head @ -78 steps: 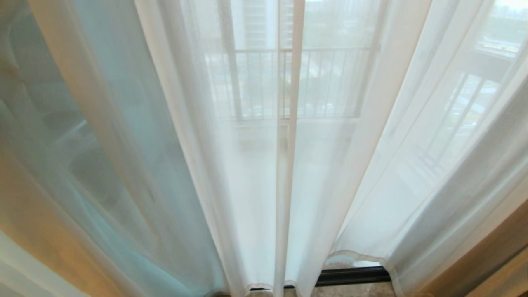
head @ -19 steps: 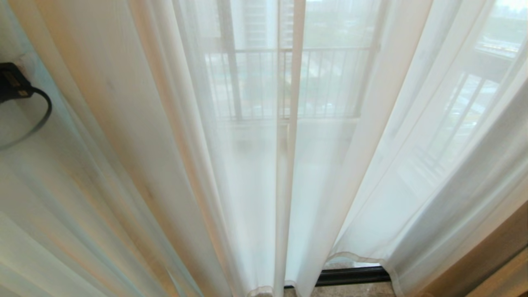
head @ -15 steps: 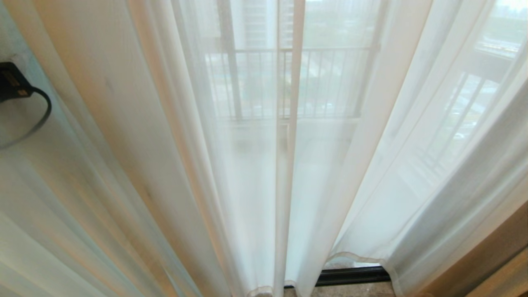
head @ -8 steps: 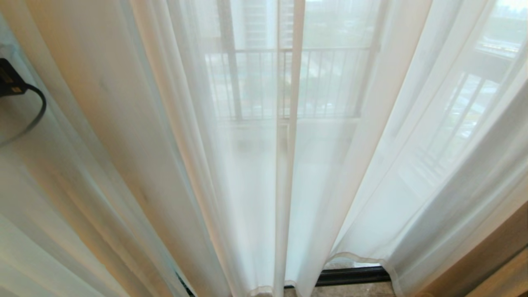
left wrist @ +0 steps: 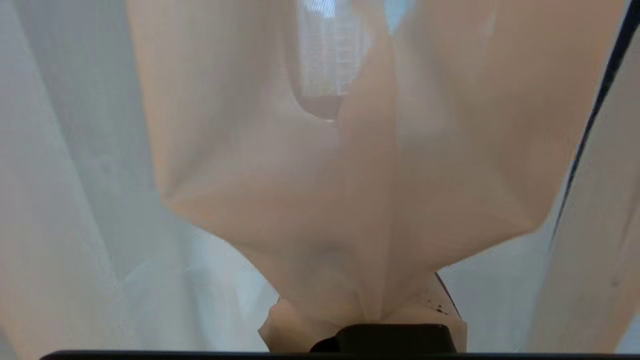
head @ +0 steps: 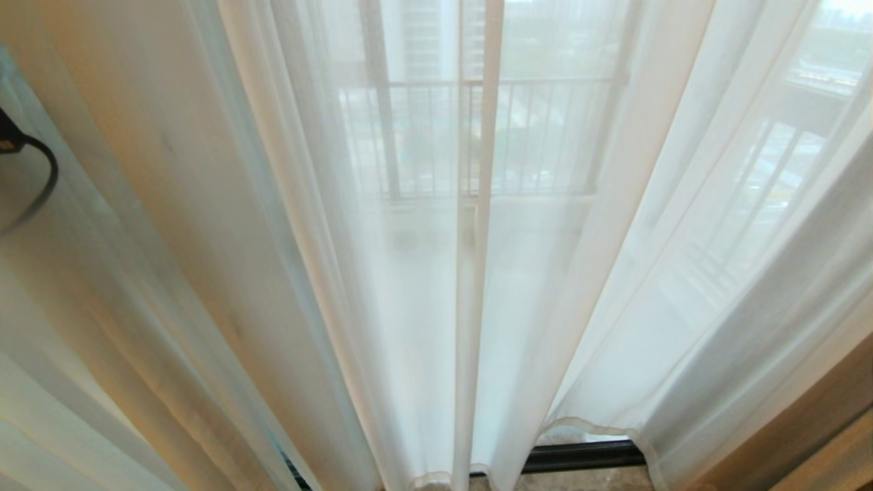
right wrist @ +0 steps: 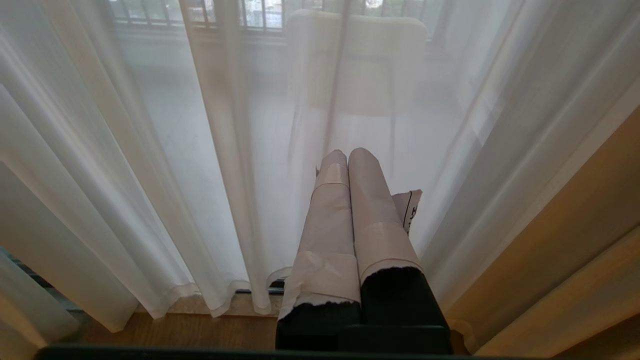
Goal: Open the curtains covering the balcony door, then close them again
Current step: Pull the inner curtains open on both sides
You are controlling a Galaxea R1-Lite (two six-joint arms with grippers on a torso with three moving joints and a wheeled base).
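Left wrist view: left gripper (left wrist: 370, 320) clenched on bunched curtains (left wrist: 350, 210); right gripper (right wrist: 350, 155) closed, empty

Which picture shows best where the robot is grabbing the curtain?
The left wrist view: the curtains bunch into the shut left end effector. The head view shows only the hanging folds and a black cable at the left edge. The right wrist view shows the right end effector shut on nothing.

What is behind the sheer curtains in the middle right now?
Through the sheer curtains show dimly a dark upright door frame, a barred balcony railing and tall buildings beyond. A dark floor track peeks out below the hem. The glass cannot be made out.
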